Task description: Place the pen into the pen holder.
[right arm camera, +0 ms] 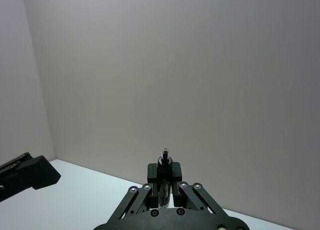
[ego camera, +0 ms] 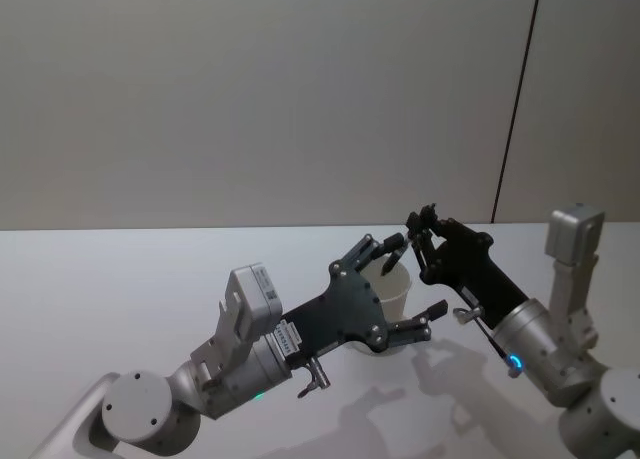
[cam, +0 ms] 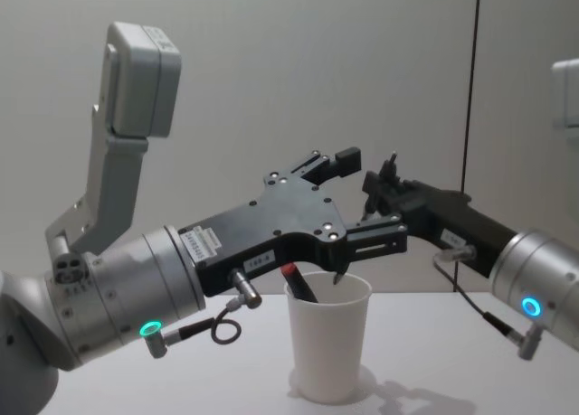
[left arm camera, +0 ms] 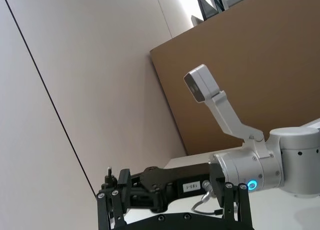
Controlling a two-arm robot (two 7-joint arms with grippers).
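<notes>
Right gripper [cam: 380, 196] pinching pen [cam: 351, 254] over pen holder [cam: 328, 338], tip inside rim

The cup [cam: 328, 343] is set upright on the tabletop [ego camera: 120, 289], between the two arms. A pen [cam: 298, 283] is leaned inside it. The left claw [ego camera: 400, 284] is spread above the cup's rim; the right claw [ego camera: 418, 226] is held just above and behind it.

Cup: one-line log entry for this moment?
left gripper: jaws open over cup | right gripper: jaws shut on pen, raised beside cup | second pen leaning in cup
</notes>
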